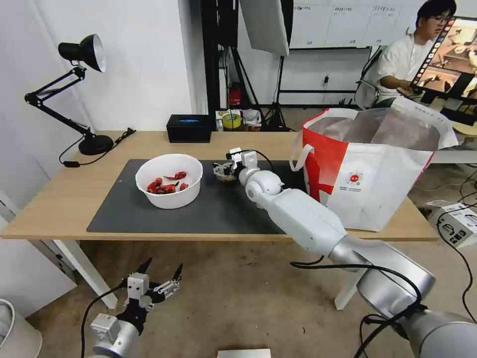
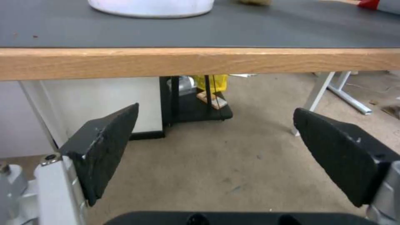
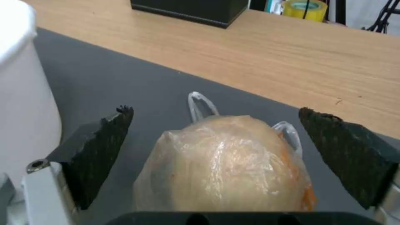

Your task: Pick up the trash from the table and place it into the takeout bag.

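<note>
Nearest, the left gripper [image 1: 160, 276] hangs spread below the table [image 1: 64, 199] edge. On the mat [image 1: 223, 211], right of the bowl [image 1: 169, 180], the right gripper [image 3: 217, 125] straddles the wrapped lump [image 3: 225, 165], fingers apart. The bag [image 1: 370, 169] stands right of the lump.

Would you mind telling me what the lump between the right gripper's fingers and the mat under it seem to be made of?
The tan lump, framed by the open right gripper, looks wrapped in thin clear plastic film: it is glossy, wrinkled, with twisted loop ends; the contents are unclear. The dark grey mat looks matte and smooth, perhaps rubber or felt.
</note>
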